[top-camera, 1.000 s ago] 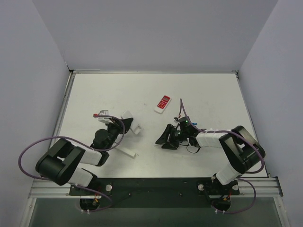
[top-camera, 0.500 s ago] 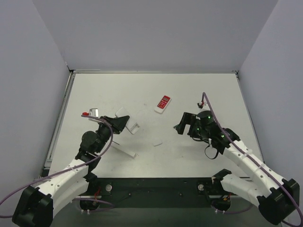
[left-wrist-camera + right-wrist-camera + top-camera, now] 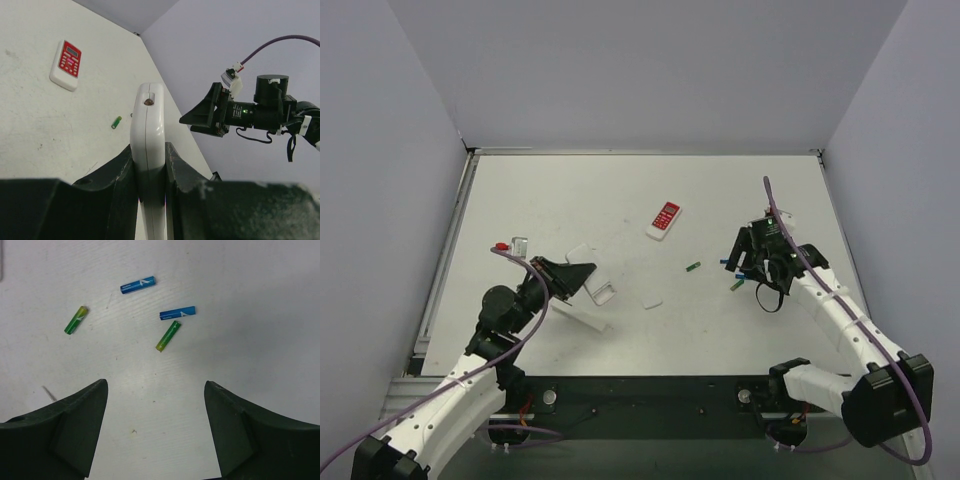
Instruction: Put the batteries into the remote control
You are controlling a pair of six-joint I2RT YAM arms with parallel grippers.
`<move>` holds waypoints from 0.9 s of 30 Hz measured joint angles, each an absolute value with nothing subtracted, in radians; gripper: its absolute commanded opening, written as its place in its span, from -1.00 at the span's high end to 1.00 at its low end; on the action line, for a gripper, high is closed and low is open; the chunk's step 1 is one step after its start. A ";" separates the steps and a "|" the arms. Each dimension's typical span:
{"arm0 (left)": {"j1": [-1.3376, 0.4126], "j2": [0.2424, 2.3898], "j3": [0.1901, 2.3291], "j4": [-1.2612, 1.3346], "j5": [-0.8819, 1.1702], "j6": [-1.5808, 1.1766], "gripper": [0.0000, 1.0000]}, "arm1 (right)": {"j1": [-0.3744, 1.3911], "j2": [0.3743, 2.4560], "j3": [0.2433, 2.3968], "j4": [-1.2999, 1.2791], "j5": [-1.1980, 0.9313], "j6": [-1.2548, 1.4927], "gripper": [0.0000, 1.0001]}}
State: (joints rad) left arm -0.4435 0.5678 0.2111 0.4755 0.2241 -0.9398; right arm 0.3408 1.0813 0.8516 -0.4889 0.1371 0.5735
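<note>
The table (image 3: 620, 190) carries everything but the white remote. The left pincer (image 3: 149, 151) is clamped on the white remote (image 3: 148, 117), which juts forward from between its fingers, narrow edge toward the wrist camera. From here I cannot tell whether the battery bay is uncovered. A red remote (image 3: 65, 65) lies flat well ahead and to the left of that pincer, untouched.

The right pincer (image 3: 155, 385) hangs over the table with its jaws wide apart and nothing between them. The batteries (image 3: 137, 284) lie loose just ahead of it, four in its wrist view. A green battery (image 3: 167, 336) is the closest, roughly centred ahead of the gap. A blue battery (image 3: 177, 313) lies just beyond it, their ends nearly touching. Another green one (image 3: 76, 320) sits off toward the left finger.

The step in hand looks like picking up the first cell. The closest green one seems the best choice, but it lies slanted. The wrist should probably turn until the jaws bracket its thin sides, then descend straight. Closing near its lower end should keep the neighbouring blue cell out of the pinch. A slow squeeze ought to stop such a thin cylinder rolling away.
</note>
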 measured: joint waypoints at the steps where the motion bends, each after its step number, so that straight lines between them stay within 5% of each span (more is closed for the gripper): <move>1: -0.443 0.572 0.207 0.475 0.233 -0.940 1.00 | 0.327 1.108 0.852 -0.494 0.137 0.587 -0.33; 13: -0.443 0.672 0.143 0.583 0.314 -0.941 1.00 | 0.249 1.359 0.765 -0.344 0.096 0.764 0.20; 27: -0.443 0.678 0.137 0.633 0.318 -0.941 1.00 | 0.232 1.435 0.729 -0.224 0.094 0.825 0.35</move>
State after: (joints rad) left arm -0.4435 0.6777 0.1368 0.6331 0.3183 -0.9405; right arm 0.2321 1.4349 0.7292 -0.2237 0.0944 0.8249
